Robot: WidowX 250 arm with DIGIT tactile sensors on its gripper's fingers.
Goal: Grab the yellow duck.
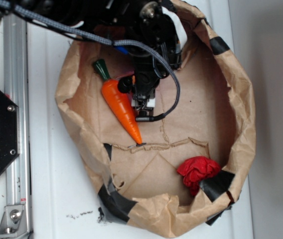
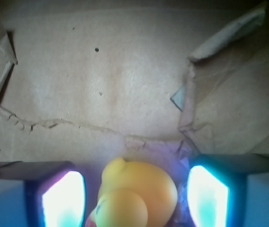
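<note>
The yellow duck [image 2: 139, 187] sits on the brown paper floor, low in the wrist view, between my two pads. My gripper [image 2: 133, 174] is open around it. The left pad [image 2: 63, 198] and the right pad [image 2: 208, 196] each stand a little apart from the duck's sides. In the exterior view my gripper [image 1: 144, 103] points down inside the paper bag, just right of the carrot, and it hides the duck there.
An orange toy carrot [image 1: 120, 104] with a green top lies just left of the gripper. A wrinkly red cloth ball [image 1: 197, 170] lies at the bag's lower right. The brown paper bag's crumpled walls [image 1: 241, 99] ring the area. A metal rail [image 1: 16, 99] runs along the left.
</note>
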